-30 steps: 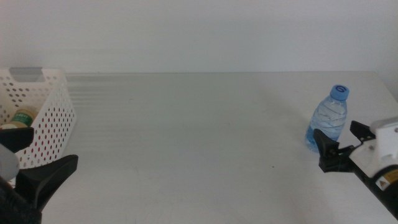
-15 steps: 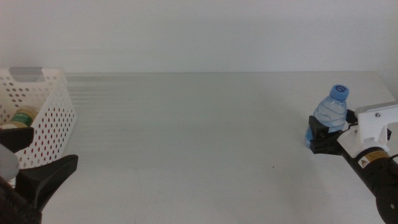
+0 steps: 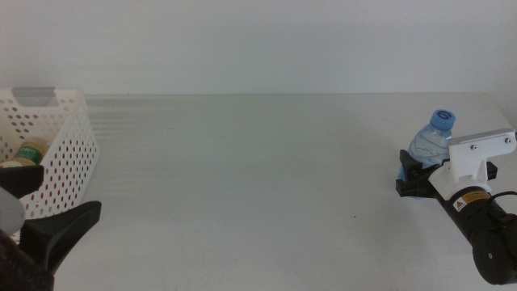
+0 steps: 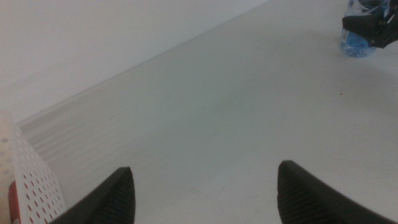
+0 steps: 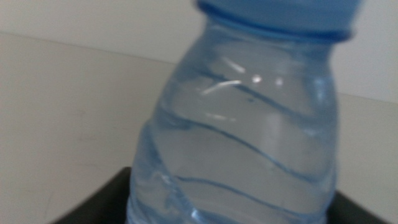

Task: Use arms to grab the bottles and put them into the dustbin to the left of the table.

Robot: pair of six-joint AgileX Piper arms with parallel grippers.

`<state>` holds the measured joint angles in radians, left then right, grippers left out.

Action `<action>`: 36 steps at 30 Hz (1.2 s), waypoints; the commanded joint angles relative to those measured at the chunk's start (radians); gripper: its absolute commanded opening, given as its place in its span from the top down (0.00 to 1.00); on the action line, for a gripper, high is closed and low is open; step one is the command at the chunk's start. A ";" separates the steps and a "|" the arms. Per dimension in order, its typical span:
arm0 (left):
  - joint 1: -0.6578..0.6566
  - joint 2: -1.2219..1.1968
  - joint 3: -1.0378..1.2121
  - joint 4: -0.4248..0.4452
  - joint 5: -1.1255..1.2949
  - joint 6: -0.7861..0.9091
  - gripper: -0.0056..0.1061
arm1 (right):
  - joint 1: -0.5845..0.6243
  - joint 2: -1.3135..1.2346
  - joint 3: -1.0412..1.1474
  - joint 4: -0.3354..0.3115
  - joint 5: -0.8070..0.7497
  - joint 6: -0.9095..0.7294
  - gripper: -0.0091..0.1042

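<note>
Water bottle (image 3: 426, 145) standing upright at far right of table (image 3: 258, 178), well apart from dustbin (image 3: 50, 145) at left edge. Right gripper (image 3: 410, 179) straddling bottle's lower body, jaws either side; pinching or not, cannot tell. Bottle looking light, thin-walled clear plastic, ribbed, smooth, likely slippery and squashy; firmest hold likely mid-body on ribs. Left gripper (image 4: 202, 186) waiting near dustbin, jaws spread wide. Dustbin white, perforated, rigid-looking.
</note>
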<state>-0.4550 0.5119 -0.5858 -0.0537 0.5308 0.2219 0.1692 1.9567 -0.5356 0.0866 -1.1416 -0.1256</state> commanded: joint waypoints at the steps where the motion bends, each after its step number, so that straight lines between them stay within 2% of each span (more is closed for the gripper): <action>1: -0.008 0.005 -0.028 -0.001 -0.074 -0.017 0.32 | -0.004 -0.042 -0.012 -0.018 -0.091 0.009 0.78; 2: -0.008 0.005 -0.028 -0.001 -0.074 -0.017 0.32 | -0.002 -0.044 -0.008 -0.043 -0.091 0.030 0.92; 11: -0.008 0.005 -0.028 -0.001 -0.074 -0.017 0.32 | 0.102 -0.148 -0.053 -0.298 -0.079 0.126 0.92; 14: -0.008 0.005 -0.028 -0.001 -0.074 -0.017 0.32 | 0.170 -0.164 -0.128 -0.358 -0.026 0.189 0.92; 17: -0.008 0.005 -0.028 -0.001 -0.074 -0.017 0.32 | 0.255 -0.152 -0.236 -0.413 0.094 0.234 0.92; 22: -0.008 0.005 -0.028 -0.001 -0.074 -0.017 0.32 | 0.372 -0.073 -0.442 -0.473 0.243 0.286 0.92; 24: -0.008 0.005 -0.028 -0.001 -0.074 -0.017 0.32 | 0.399 -0.028 -0.513 -0.495 0.260 0.299 0.92; 28: -0.008 0.005 -0.028 -0.001 -0.074 -0.017 0.32 | 0.436 0.054 -0.623 -0.499 0.286 0.302 0.92; 36: -0.008 0.005 -0.028 -0.001 -0.074 -0.017 0.32 | 0.481 0.174 -0.790 -0.609 0.333 0.368 0.92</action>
<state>-0.4550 0.5119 -0.5858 -0.0537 0.5308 0.2219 0.6430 2.1976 -1.2682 -0.5161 -0.6912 0.2328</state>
